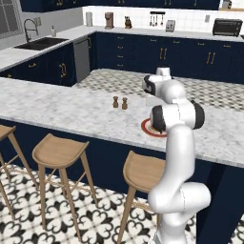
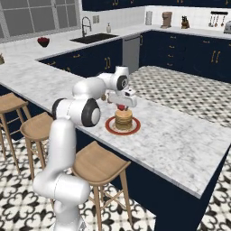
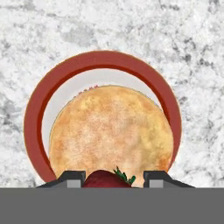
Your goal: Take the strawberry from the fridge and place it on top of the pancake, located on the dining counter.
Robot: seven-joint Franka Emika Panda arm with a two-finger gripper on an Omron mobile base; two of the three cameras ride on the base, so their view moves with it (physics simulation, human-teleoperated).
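The pancake (image 2: pixel 123 118) is a tan stack on a red-rimmed plate (image 2: pixel 109 126) on the dining counter (image 2: pixel 176 135). My gripper (image 2: pixel 121 107) hangs just above the stack's near edge, shut on the strawberry (image 2: pixel 121 108). In the hand view the strawberry (image 3: pixel 105 179) sits red with green leaves between my two fingertips (image 3: pixel 72 178), right over the near edge of the pancake (image 3: pixel 111 131). In the left base view my arm hides most of the plate (image 1: pixel 146 127).
Two small brown shakers (image 1: pixel 120 102) stand on the dining counter just left of the plate. Wooden stools (image 1: pixel 58 151) line the counter's near side. A sink counter (image 1: pixel 40 44) and navy cabinets (image 1: pixel 190 57) lie beyond.
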